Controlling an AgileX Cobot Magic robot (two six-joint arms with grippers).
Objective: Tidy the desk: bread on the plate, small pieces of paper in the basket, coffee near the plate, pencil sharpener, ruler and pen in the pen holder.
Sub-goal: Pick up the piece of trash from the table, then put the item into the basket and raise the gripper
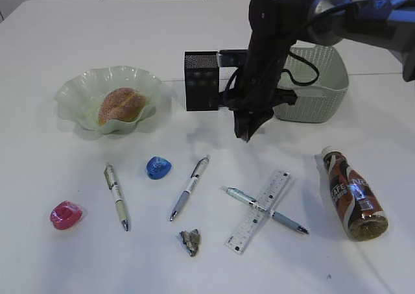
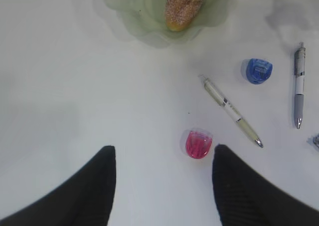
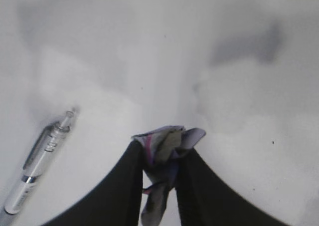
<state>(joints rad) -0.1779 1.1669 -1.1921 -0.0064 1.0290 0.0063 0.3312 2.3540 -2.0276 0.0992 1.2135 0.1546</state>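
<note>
A: Right gripper (image 3: pixel 158 158) up off the white desk (image 1: pixel 58 255), black fingers (image 3: pixel 124 186) pinched on a crumpled scrap of paper (image 3: pixel 167 143) with purple and grey print.

B: And it hangs in front of the black mesh pen holder (image 1: pixel 201 80), just beside the sage-green perforated basket (image 1: pixel 318 93).

A: Left gripper (image 2: pixel 163 158)? Jaws spread, nothing between them, high over the desk near the pink sharpener (image 2: pixel 198 144).

B: Golden sugared bun (image 1: pixel 121 104) sits in the ruffled pale green glass plate (image 1: pixel 78 93). Brown coffee bottle (image 1: pixel 350 193) lies on its side, far right.

A: Clear ruler (image 1: pixel 259 209) lies flat, a pen (image 1: pixel 266 211) crossing it. Two more pens, a blue sharpener (image 1: pixel 157 167) and another crumpled scrap (image 1: pixel 190 241) lie loose.
</note>
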